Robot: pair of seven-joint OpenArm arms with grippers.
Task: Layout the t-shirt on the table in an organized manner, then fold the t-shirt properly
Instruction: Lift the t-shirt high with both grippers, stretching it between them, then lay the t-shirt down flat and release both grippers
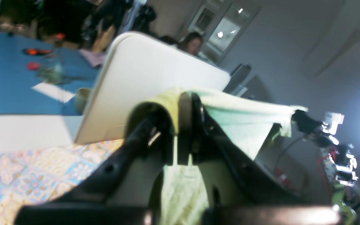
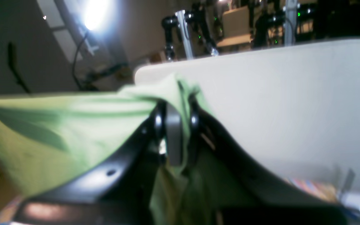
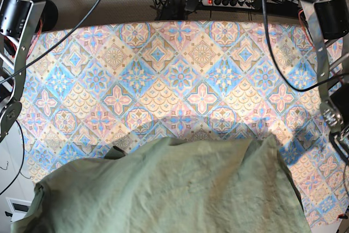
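Base view – olive t-shirt [image 3: 169, 189], wrinkled, spread wide, patterned table [image 3: 180, 80].

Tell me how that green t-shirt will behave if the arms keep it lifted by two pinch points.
Likely floppy: the t-shirt sags and creases between the left gripper and right gripper. Probably light, since small pinches of fabric seem to hold it. It may billow or fold on itself rather than land flat on the table.
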